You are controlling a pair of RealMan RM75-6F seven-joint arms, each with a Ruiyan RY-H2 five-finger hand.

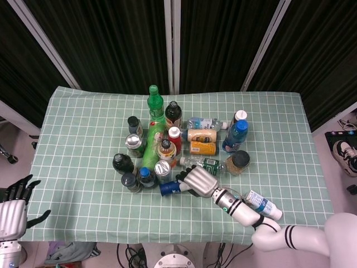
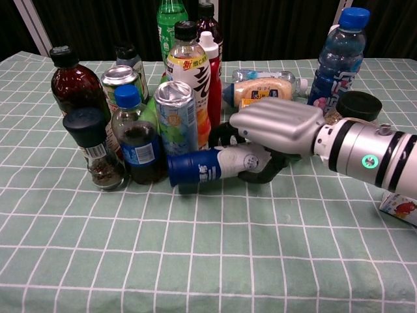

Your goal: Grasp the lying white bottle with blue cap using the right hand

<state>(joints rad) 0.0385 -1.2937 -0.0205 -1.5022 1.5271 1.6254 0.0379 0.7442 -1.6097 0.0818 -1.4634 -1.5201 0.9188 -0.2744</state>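
The white bottle with a blue cap [image 2: 215,164] lies on its side near the front of the bottle cluster, cap pointing left; in the head view its blue cap [image 1: 166,188] pokes out from under the hand. My right hand [image 2: 277,130] [image 1: 199,181] sits over the white body and grips it, fingers curled around it, and the bottle looks slightly raised off the cloth. My left hand [image 1: 14,207] is at the lower left corner of the head view, off the table, holding nothing with fingers spread.
Upright bottles and cans crowd just left and behind: a drink can [image 2: 176,120], a blue-capped dark bottle [image 2: 135,137], a spice grinder [image 2: 94,149]. A green-labelled bottle [image 1: 207,164] lies behind the hand. A small carton [image 2: 399,199] lies at the right. A checked cloth [image 2: 208,261] covers the table.
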